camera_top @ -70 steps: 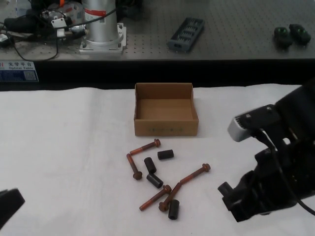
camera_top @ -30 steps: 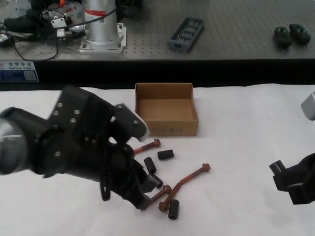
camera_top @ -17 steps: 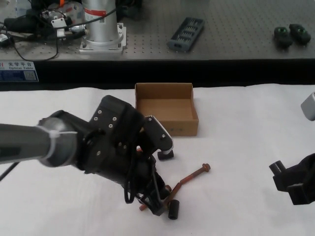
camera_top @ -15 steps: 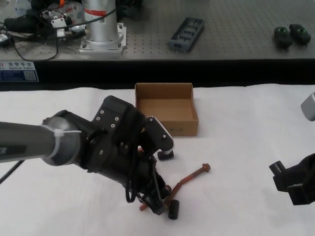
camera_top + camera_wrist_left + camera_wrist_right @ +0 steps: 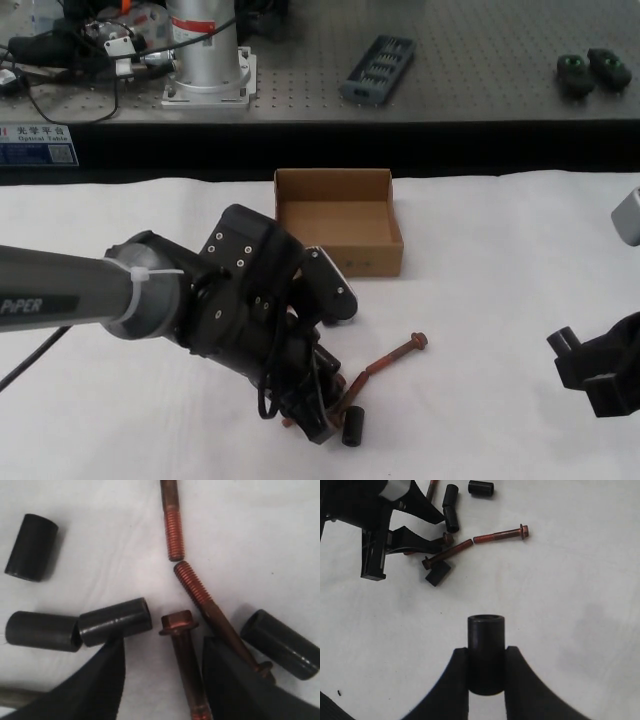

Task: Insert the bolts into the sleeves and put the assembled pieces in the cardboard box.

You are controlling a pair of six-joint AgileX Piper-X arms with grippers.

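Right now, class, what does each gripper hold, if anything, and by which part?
The right gripper clamps a black sleeve by its sides, near one end. The left gripper, open astride a bolt, holds nothing.

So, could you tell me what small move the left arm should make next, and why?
Probably lower and close the left gripper on the copper-coloured flange-head bolt lying between its open fingers; the right gripper holds a black cylindrical sleeve ready for it.

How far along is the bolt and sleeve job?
Nothing finished: the cardboard box is empty. In hand: the right tool grips one sleeve, and the open left tool straddles a bolt on the cloth. Left: every insertion and boxing; the other bolts and sleeves lie loose.
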